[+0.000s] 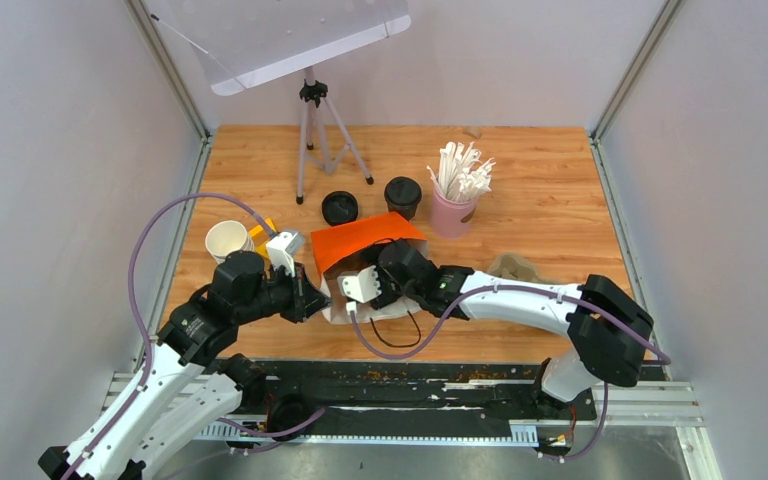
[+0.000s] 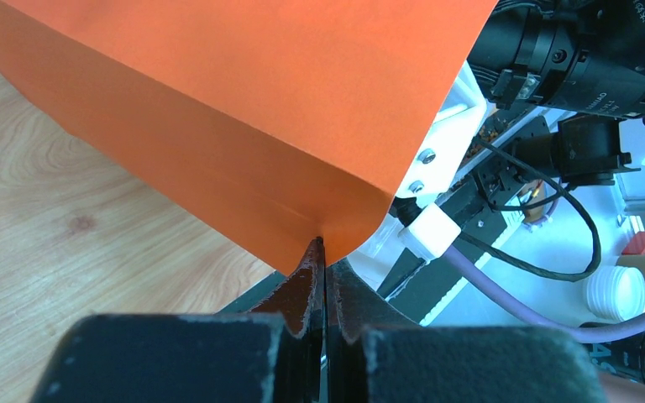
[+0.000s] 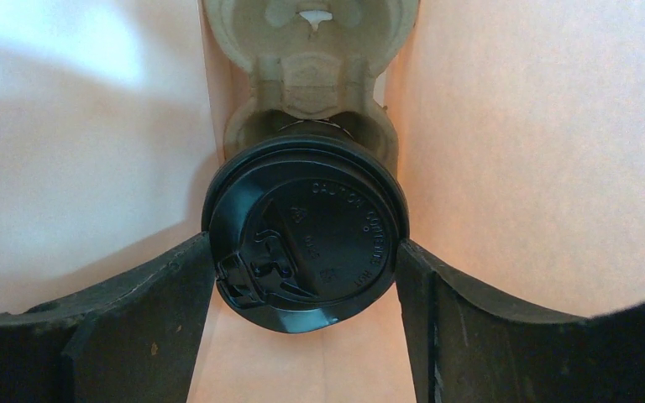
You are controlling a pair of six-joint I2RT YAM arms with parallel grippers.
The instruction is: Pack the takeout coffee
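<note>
As the right gripper (image 3: 305, 245) opens around it, the cup (image 3: 302, 222) fills its jaws

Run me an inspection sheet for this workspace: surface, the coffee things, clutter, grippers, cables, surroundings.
Surface: wooden table, dry, no spills seen.
Job's things: one lidded cup seated in a pulp tray inside the orange bag; a second lidded cup, a loose black lid and an open white cup out on the table.
Clutter: pink cup of straws; brown pulp-like piece.
Grippers: left gripper shut on the bag's edge; right gripper inside the bag, open around the cup's lid.
Cables: purple cable looping wide off the left arm.
Surroundings: grey walls; tripod carrying a white panel.
</note>
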